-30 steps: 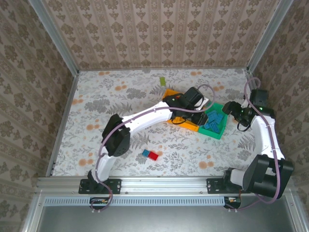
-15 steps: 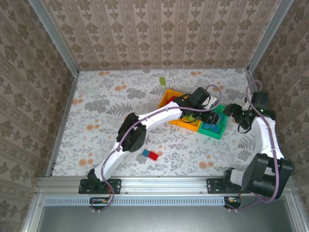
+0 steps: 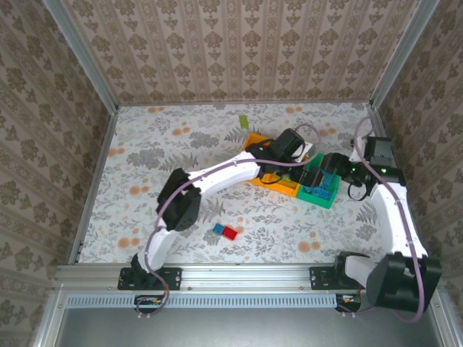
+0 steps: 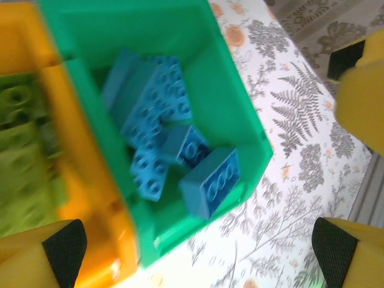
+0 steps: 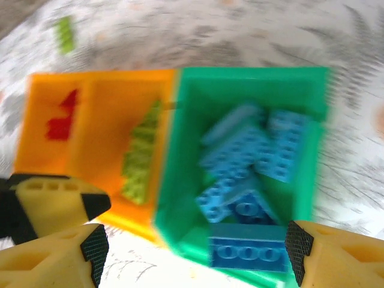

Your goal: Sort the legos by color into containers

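Left gripper (image 4: 198, 249) hangs spread wide and empty over the green bin (image 4: 234, 78), where light blue legos (image 4: 156, 114) lie heaped at mixed angles; right gripper (image 5: 195, 246), jaws likewise parted and holding nothing, hovers above the same bin. Three containers (image 3: 318, 199) run in a diagonal row, far-left to near-right, with lime bricks (image 5: 141, 156) in the middle orange bin (image 5: 108, 120) and red bricks (image 5: 60, 117) in the end one; a loose lime brick (image 3: 244, 120) on the table (image 3: 159, 166) points its long axis toward the back wall; a blue brick (image 3: 218, 228) and red brick (image 3: 230, 233) touch side by side nearer the arms.
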Tool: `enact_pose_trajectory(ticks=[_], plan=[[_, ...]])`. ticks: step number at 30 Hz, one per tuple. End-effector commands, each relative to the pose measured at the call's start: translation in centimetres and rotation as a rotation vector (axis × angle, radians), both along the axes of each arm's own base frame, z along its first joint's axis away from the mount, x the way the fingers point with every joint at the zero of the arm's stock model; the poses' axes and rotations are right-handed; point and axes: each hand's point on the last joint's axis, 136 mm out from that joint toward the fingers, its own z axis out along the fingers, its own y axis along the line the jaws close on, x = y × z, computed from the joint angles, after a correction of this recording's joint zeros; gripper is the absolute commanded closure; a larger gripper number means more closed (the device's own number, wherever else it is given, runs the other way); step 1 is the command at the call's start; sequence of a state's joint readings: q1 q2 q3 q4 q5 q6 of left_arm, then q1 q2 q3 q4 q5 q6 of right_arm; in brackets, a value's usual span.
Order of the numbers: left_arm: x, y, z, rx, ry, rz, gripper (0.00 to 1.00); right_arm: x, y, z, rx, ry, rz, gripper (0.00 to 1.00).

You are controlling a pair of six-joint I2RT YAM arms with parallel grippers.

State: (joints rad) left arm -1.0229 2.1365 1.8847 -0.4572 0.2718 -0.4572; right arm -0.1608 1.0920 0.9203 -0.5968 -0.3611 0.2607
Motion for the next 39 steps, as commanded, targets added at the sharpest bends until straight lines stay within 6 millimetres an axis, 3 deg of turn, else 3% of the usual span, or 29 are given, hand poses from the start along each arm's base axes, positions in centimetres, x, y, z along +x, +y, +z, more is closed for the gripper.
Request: enact_pose_trajectory(ticks=[1, 5, 9, 13, 17, 23, 27, 33, 39], plan=[[2.9, 6.1, 4.2, 0.015, -0.130, 0.195, 0.00, -1.2, 4.7, 1.9, -0.036, -0.131, 0.211, 0.19], [5.0, 15.6, 4.0, 0.098, -0.177, 0.432, 0.00, -3.3, 10.1, 1.7, -0.074, -0.195, 0.409, 0.19], [5.1, 24.6, 1.7, 0.189, -0.119, 0.615, 0.00, -6.9, 16.3, -0.6, -0.137, -0.144, 0.683, 0.19], [3.7, 30.7, -0.3, 0.256, -0.069, 0.741, 0.00, -11.7, 21.5, -3.6, -0.225, -0.049, 0.954, 0.20], [1.8, 35.6, -2.4, 0.308, 0.010, 0.884, 0.00, -14.7, 24.6, -5.8, -0.268, -0.014, 1.108, 0.20], [-0.5, 39.3, -5.0, 0.322, 0.107, 1.019, 0.00, -16.0, 27.3, -7.8, -0.332, 0.021, 1.252, 0.17], [-1.9, 41.0, -6.3, 0.361, 0.157, 1.061, 0.00, -16.6, 29.0, -10.3, -0.360, 0.116, 1.319, 0.17], [-3.4, 42.6, -7.6, 0.363, 0.198, 1.113, 0.00, -16.6, 31.3, -12.4, -0.432, 0.172, 1.359, 0.18], [-4.5, 43.9, -8.1, 0.362, 0.213, 1.147, 0.00, -15.7, 32.2, -14.5, -0.491, 0.214, 1.357, 0.23]])
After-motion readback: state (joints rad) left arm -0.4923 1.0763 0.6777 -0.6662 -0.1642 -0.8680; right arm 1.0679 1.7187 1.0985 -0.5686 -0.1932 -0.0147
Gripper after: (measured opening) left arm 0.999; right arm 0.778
